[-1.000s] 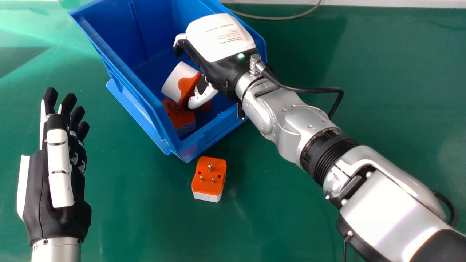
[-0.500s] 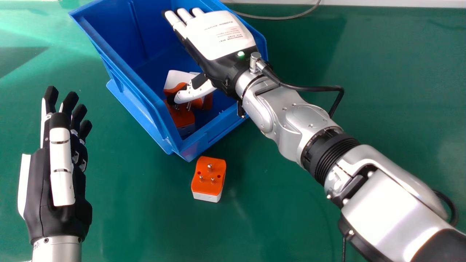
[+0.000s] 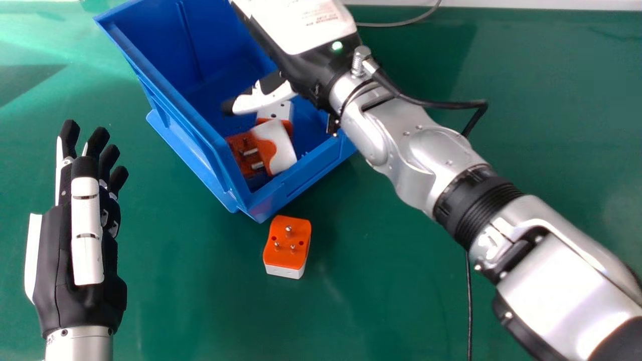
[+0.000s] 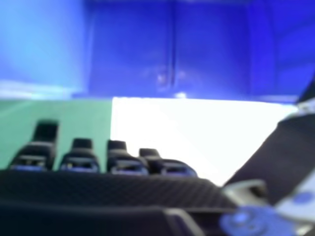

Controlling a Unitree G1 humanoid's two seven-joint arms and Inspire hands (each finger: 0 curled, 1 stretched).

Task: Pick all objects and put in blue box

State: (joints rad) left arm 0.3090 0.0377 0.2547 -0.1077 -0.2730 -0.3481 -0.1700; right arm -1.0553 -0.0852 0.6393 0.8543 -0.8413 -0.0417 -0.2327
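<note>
Head view: we see the right hand (image 3: 301, 30) over the blue box (image 3: 173, 108), relaxed and open, thumb stretched out, holding nothing. Below its thumb, inside near the front corner, three orange-and-white plug adapters lie bunched; one (image 3: 281, 148) leans on its side, metal prongs sideways, over another (image 3: 235, 145), and the third (image 3: 276, 109) sits behind them. A fourth adapter (image 3: 287, 243) rests on the table (image 3: 190, 301) just outside that corner, prongs up, body blocky with rounded corners. Our left hand (image 3: 86, 225) is at the left, fingers straight, with open green surface between it and the box. The box is ribbed plastic with a thick rim; the tabletop is smooth and faintly shiny.

Right hand view: we find dark fingertips (image 4: 81, 157) spaced apart around nothing, with glossy blue box walls beyond and a bright white area nearby.
</note>
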